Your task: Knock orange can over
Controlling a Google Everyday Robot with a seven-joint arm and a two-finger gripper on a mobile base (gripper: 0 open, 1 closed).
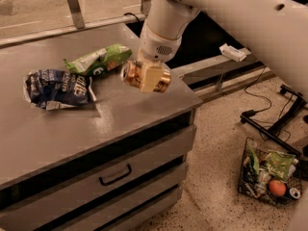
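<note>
The orange can (pixel 131 75) is held on its side, silver top pointing left, above the right end of the grey cabinet top (pixel 72 129). My gripper (pixel 150 79) comes down from the white arm and sits over the can's middle. One pale finger (pixel 152 77) crosses in front of the can, and the can sticks out on both sides of it. The gripper looks shut on the can, low over the surface.
A green snack bag (pixel 98 59) lies just left of the can and a dark blue snack bag (pixel 57 88) further left. The cabinet's right corner (pixel 195 100) is close by. A wire basket of items (pixel 269 174) and cables are on the floor at right.
</note>
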